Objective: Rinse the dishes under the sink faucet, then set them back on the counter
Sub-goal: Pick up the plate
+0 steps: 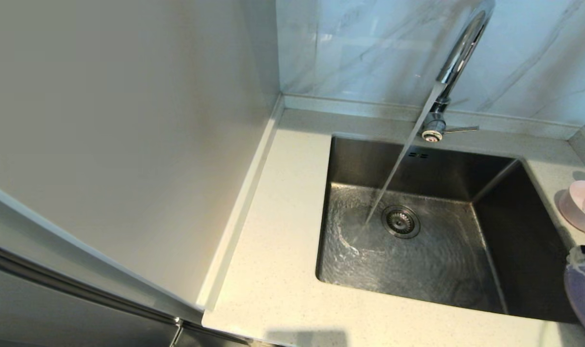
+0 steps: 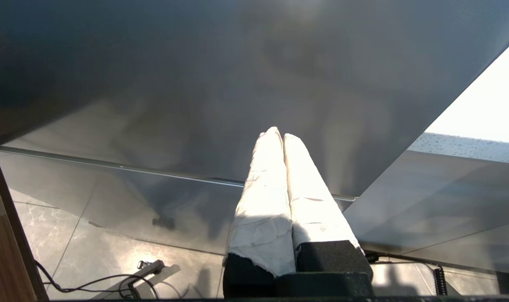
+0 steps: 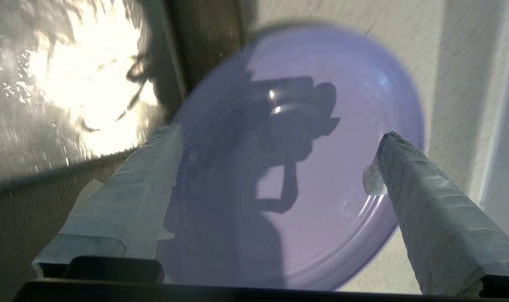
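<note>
water runs in a slanted stream from the chrome faucet [image 1: 458, 53] into the steel sink [image 1: 523, 250], landing just beside the round drain strainer [image 1: 401, 221] and spreading in ripples over the basin floor. the faucet's thin lever [image 1: 461, 129] sticks out sideways from its round base at the back rim.

the cream speckled worktop [image 1: 273, 270] wraps around the sink. on its right-hand strip, past the basin's right edge, sit two of the dishes: a pale pink bowl [image 1: 579, 205] toward the back, and nearer the front a lilac plate [image 1: 584, 294], both partly cut off at the edge of the head view. a thin metal thing leans in the pink bowl (what it is, i cannot tell).

the right tool [image 3: 279, 142] hovers over the lilac plate [image 3: 304, 167], only a dark bit of it peeking into the head view at the right edge. its two taped fingers [image 3: 430, 209] stand wide apart, one on each side of the plate, with the sink's edge and glinting water off to one side. whether the fingers touch the plate's rim i cannot tell; nothing is gripped between them. the tool's shadow falls across the plate's face.

the left tool [image 2: 281, 138] is held still above worktop height, away from the sink, facing a grey cabinet front [image 2: 195, 84], its taped fingers [image 2: 262, 201] pressed together on nothing.
</note>
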### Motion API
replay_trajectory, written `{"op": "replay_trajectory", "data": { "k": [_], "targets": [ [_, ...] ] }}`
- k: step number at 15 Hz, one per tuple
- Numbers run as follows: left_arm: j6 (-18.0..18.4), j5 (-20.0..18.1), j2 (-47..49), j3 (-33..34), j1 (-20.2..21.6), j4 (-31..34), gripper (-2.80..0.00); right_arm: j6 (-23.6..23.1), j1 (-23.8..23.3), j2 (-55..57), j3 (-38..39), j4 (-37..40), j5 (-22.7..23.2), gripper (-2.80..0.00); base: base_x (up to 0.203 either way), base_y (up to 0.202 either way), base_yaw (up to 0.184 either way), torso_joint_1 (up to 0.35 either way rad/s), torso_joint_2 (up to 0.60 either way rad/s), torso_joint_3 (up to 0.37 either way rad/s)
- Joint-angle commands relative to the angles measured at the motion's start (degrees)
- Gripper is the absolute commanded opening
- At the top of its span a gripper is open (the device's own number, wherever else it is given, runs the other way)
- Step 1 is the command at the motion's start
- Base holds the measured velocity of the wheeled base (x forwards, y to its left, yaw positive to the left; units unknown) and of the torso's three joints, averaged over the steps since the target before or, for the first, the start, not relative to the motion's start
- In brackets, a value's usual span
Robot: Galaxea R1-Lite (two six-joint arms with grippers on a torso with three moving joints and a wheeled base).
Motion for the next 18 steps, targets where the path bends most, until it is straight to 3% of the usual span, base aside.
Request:
{"op": "replay_trajectory", "data": {
  "k": [1, 5, 10, 13, 18],
  "targets": [
    [0.0, 0.02, 0.0, 0.0, 0.0, 0.0, -2.8, 0.26, -1.93, 1.8, -4.66, 1.29, 0.02, 0.0, 0.0, 0.0, 0.0, 0.0, 0.0, 0.0],
    [0.0, 0.03, 0.0, 0.0, 0.0, 0.0, -2.8, 1.8, -3.24, 1.35, -11.97, 10.04, 2.28, 0.0, 0.0, 0.0, 0.0, 0.0, 0.0, 0.0],
    [0.0, -0.05, 0.0, 0.0, 0.0, 0.0, -2.8, 6.91, 5.62, -1.99, -14.38, 18.79, 3.51, 0.0, 0.0, 0.0, 0.0, 0.0, 0.0, 0.0],
    [0.0, 0.03, 0.0, 0.0, 0.0, 0.0, -2.8, 10.44, 10.7, -1.15, -14.03, 20.26, 2.85, 0.0, 0.0, 0.0, 0.0, 0.0, 0.0, 0.0],
    [0.0, 0.03, 0.0, 0.0, 0.0, 0.0, -2.8, 11.0, 10.69, -0.53, -7.54, 19.56, -0.67, 0.0, 0.0, 0.0, 0.0, 0.0, 0.0, 0.0]
  ]
}}
